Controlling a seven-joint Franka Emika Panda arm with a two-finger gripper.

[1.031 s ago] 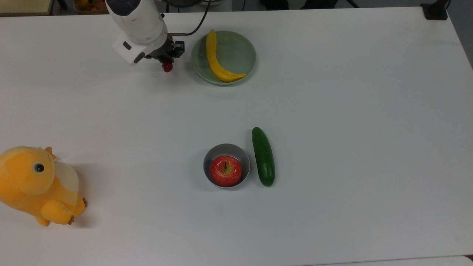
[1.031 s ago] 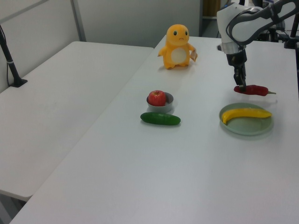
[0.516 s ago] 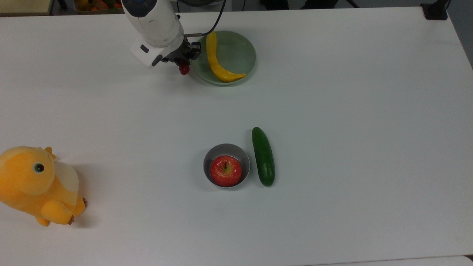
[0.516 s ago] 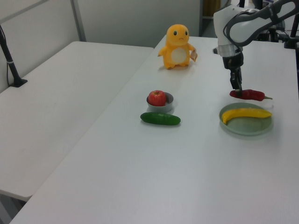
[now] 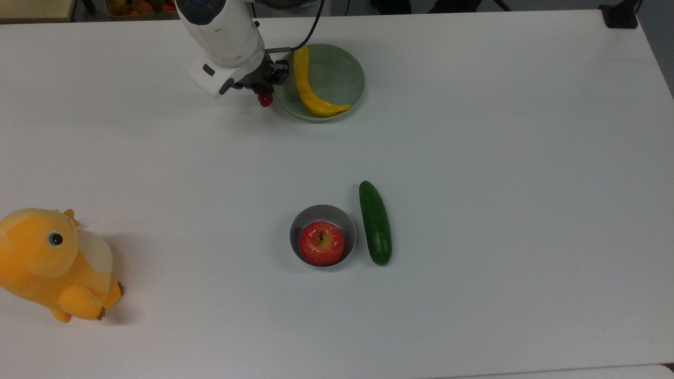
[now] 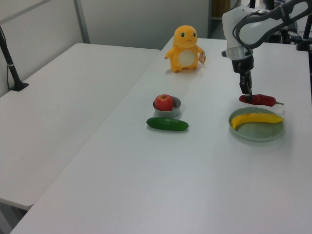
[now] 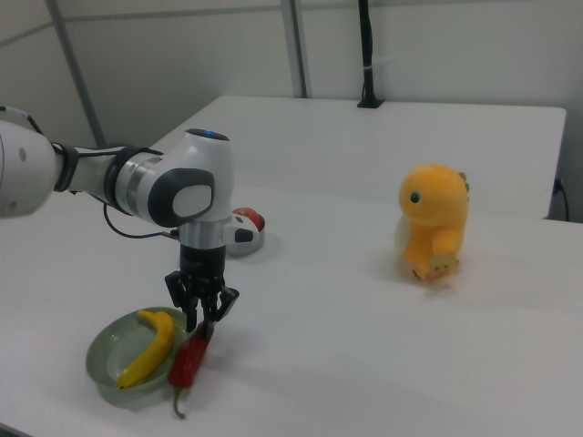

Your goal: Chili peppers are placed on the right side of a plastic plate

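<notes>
The dark red chili pepper hangs just beside the pale green plastic plate (image 6: 258, 132), at its far edge in the left view. My gripper (image 6: 246, 95) points straight down and is shut on one end of the chili. In the top view only the chili's red tip (image 5: 265, 100) shows under my gripper (image 5: 265, 93), close to the plate's (image 5: 342, 79) left rim. In the right view the chili (image 7: 188, 362) slants down from my gripper (image 7: 202, 330) along the plate's (image 7: 107, 360) right edge, green stem lowest. Whether it touches the table I cannot tell.
A yellow banana (image 5: 308, 89) lies in the plate. A red apple (image 5: 322, 243) sits in a grey metal bowl (image 5: 322, 209) mid-table, with a green cucumber (image 5: 375, 222) beside it. An orange plush toy (image 5: 52, 263) stands at the top view's left edge.
My gripper carried the chili toward the plate, rightward in the top view, and lowered a little. Over the last half second it hardly moved.
</notes>
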